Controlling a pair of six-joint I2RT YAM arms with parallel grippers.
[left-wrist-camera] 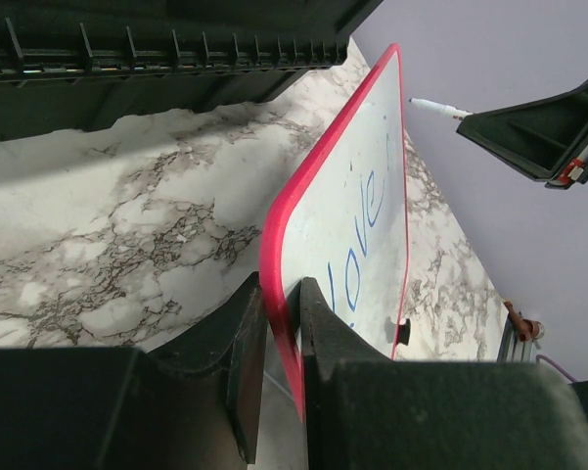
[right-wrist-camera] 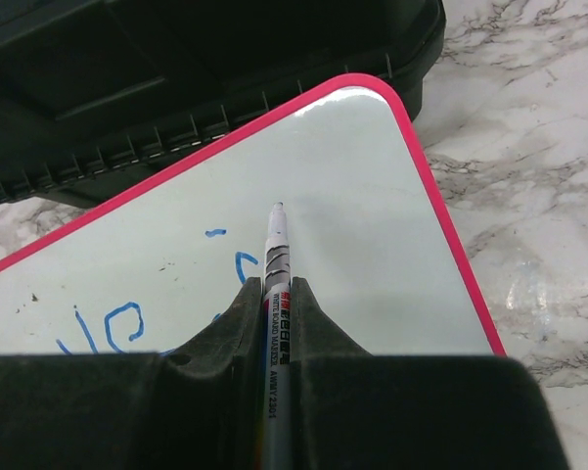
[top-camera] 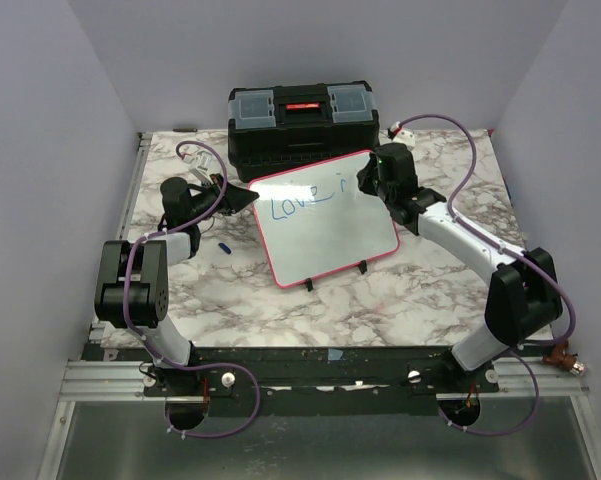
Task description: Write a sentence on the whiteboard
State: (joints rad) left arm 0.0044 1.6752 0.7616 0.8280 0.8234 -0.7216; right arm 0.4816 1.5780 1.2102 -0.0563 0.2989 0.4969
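Note:
The whiteboard (top-camera: 325,220), white with a pink-red frame, stands tilted on black feet mid-table. Blue writing (top-camera: 298,203) on it reads "Love i"; no second line shows. My left gripper (top-camera: 242,196) is shut on the board's left edge; the left wrist view shows the frame (left-wrist-camera: 274,245) pinched between its fingers (left-wrist-camera: 282,305). My right gripper (top-camera: 368,183) is shut on a white marker (right-wrist-camera: 276,257), whose tip points at the board (right-wrist-camera: 372,225) just right of the last blue stroke (right-wrist-camera: 243,262). I cannot tell whether the tip touches.
A black toolbox (top-camera: 302,125) stands right behind the board and also shows in the right wrist view (right-wrist-camera: 176,78). A small blue cap (top-camera: 223,247) lies on the marble table left of the board. Purple walls close in both sides.

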